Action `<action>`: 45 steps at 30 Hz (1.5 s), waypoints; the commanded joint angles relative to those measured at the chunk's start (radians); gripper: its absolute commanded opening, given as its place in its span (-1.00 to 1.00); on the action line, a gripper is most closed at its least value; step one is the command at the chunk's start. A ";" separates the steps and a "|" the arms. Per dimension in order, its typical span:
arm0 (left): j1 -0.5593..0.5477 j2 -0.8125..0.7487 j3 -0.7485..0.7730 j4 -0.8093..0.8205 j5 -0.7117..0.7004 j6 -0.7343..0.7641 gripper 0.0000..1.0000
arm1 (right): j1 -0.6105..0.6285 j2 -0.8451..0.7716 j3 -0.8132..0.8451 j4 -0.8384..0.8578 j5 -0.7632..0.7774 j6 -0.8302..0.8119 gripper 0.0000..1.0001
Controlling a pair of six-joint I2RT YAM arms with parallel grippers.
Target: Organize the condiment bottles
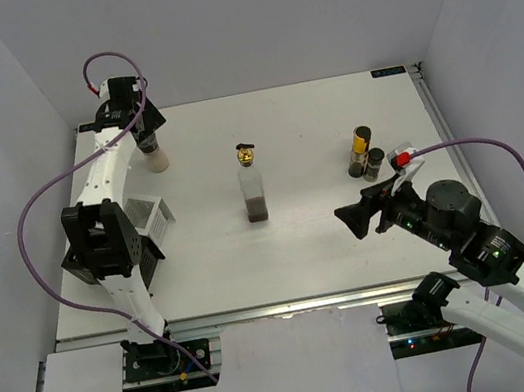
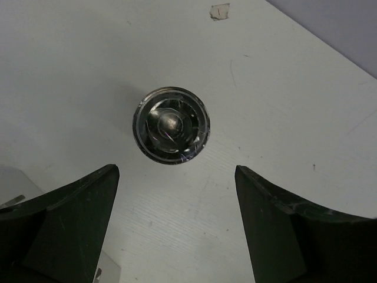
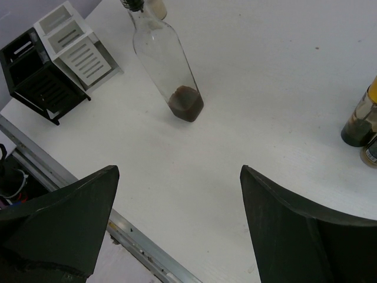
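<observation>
A squat clear jar (image 1: 156, 158) with pale contents stands at the far left; its grey lid (image 2: 171, 125) shows from above in the left wrist view. My left gripper (image 1: 144, 138) (image 2: 177, 171) hovers over it, open and empty. The tall clear square bottle (image 1: 254, 193) (image 3: 166, 65) with a gold cap stands mid-table, with dark liquid at its bottom. The slim dark yellow-labelled bottle (image 1: 361, 150) (image 3: 359, 121) stands at the right, a smaller grey-lidded jar (image 1: 374, 164) (image 3: 371, 151) beside it. My right gripper (image 1: 364, 208) (image 3: 179, 171) is open and empty, nearer than those two and right of the tall bottle.
The black-and-white compartmented rack (image 1: 151, 213) (image 3: 56, 59) stands at the left, partly hidden by my left arm in the top view. The table's metal front edge (image 3: 141, 247) runs just below my right gripper. Grey walls close in the sides and back.
</observation>
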 commanded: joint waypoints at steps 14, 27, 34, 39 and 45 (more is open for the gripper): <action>0.053 0.120 0.066 0.035 0.078 0.059 0.81 | 0.006 0.077 -0.053 0.111 0.015 -0.072 0.80; 0.060 0.181 0.078 0.064 0.106 0.087 0.77 | 0.007 0.075 -0.076 0.128 0.027 -0.077 0.80; 0.060 0.221 0.126 0.045 0.113 0.096 0.66 | 0.006 0.045 -0.092 0.129 0.016 -0.075 0.80; 0.060 0.216 0.118 0.051 0.127 0.098 -0.08 | 0.006 0.034 -0.097 0.130 0.027 -0.075 0.81; 0.060 0.200 0.136 0.036 0.153 0.122 -0.95 | 0.007 0.040 -0.099 0.128 0.023 -0.074 0.80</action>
